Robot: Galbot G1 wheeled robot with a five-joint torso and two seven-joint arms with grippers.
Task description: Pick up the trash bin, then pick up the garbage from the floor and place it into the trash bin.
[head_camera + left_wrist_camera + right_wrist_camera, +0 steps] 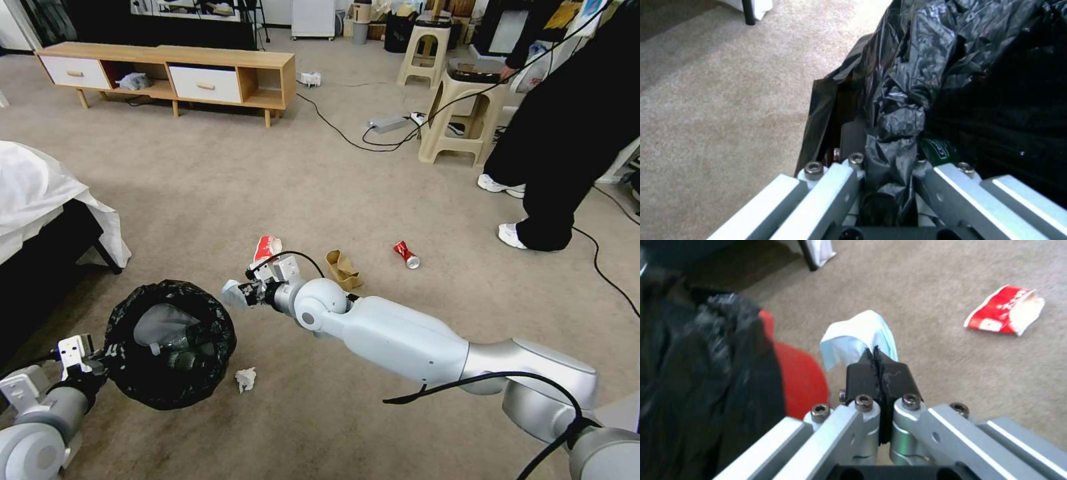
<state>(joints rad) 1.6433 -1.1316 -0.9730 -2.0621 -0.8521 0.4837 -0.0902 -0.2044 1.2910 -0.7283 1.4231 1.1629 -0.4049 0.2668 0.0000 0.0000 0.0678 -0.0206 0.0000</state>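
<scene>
The trash bin (170, 343), lined with a crinkled black bag, hangs low at the left with small bottles inside. My left gripper (99, 365) is shut on its bagged rim (893, 126), and a green-labelled bottle (940, 151) shows just inside. My right gripper (243, 293) is beside the bin's far rim, shut on a pale blue-white face mask. On the carpet lie a red-white snack wrapper (267, 248), a crumpled brown paper box (342, 269), a crushed red can (406, 255) and a white tissue (245, 379) next to the bin.
A bed with a white sheet (40, 193) stands at the left. A low wooden cabinet (167, 70) is at the back, with beige stools (460, 113) and black cables (373, 137) at the back right. Open carpet lies in the middle.
</scene>
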